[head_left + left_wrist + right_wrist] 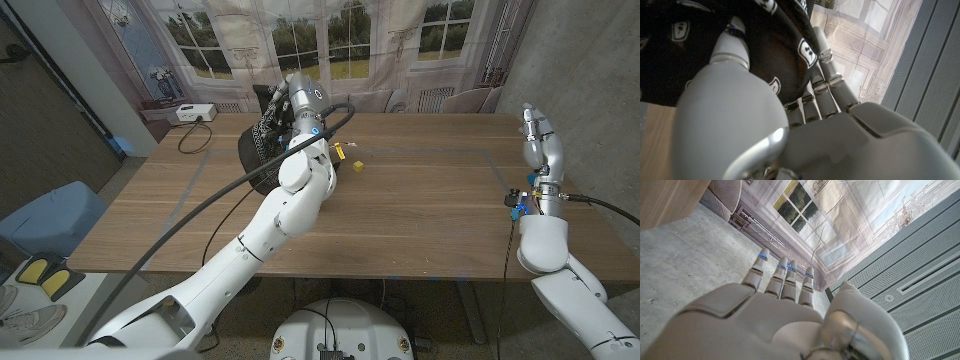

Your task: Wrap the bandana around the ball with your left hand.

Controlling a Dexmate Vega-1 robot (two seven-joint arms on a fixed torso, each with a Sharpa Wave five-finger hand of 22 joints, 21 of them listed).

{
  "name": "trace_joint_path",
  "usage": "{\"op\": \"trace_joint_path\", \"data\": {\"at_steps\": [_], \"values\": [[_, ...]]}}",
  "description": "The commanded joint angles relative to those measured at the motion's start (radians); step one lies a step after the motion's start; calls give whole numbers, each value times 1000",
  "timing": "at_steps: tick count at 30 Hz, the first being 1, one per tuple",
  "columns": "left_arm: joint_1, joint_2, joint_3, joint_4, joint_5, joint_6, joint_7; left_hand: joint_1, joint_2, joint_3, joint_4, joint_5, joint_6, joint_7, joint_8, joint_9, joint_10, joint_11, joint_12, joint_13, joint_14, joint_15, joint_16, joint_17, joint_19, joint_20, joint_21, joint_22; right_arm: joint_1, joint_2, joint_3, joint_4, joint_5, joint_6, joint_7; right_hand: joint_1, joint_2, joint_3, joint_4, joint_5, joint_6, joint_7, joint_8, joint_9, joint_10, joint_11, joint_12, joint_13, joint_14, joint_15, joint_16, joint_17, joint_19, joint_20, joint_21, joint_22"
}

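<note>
1. The bandana — black with white markings — is held up bunched in the left hand, above the far left part of the wooden table; the ball itself is not visible under the cloth.
2. The left hand is at the bundle; in the left wrist view its fingers curl against the dark cloth, gripping it.
3. The right hand is raised beyond the table's right edge — fingers straight, slightly apart, holding nothing.
4. Small yellow pieces lie on the table just right of the left forearm
</note>
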Motion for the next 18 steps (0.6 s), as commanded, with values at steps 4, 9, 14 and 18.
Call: {"op": "trace_joint_path", "data": {"at_steps": [4,9,14,18], "values": [[-64,37,75,54,-122,-30,-90,138,156,49,42,0,544,-2,1,59,220,-217,-11,90,170,-223,0,10,-19,-114,15,3,-6,7,11,4,-33,7,-6,-7,-1,4,-8,0,2,-4,2,2,10,-7,-3,3,13,0,8,0,11,-2,-1,3],[-73,36,90,69,-170,-22,-100,138,157,50,42,-3,544,-5,0,58,224,-216,-16,93,173,-224,-4,12,-23,-113,23,3,-9,9,14,9,-49,13,-15,-8,-1,4,-8,0,3,-5,2,2,13,-6,-2,3,18,0,10,-1,16,-5,0,3],[-70,32,97,85,-247,-2,-86,140,157,50,41,-4,547,-2,-1,58,228,-217,-19,95,176,-223,-6,14,-25,-113,29,3,-11,13,19,17,-54,28,-20,-11,-1,4,-7,1,6,-6,4,2,19,-5,-1,2,24,-5,12,-2,23,-5,0,3],[-72,29,108,107,-278,17,-76,141,157,51,41,-5,547,-5,0,61,230,-216,-22,99,178,-223,-8,15,-26,-113,35,3,-11,16,21,18,-71,25,-30,-13,0,5,-7,1,8,-6,5,1,23,-3,0,2,29,-4,13,-3,28,-7,1,3]]}}
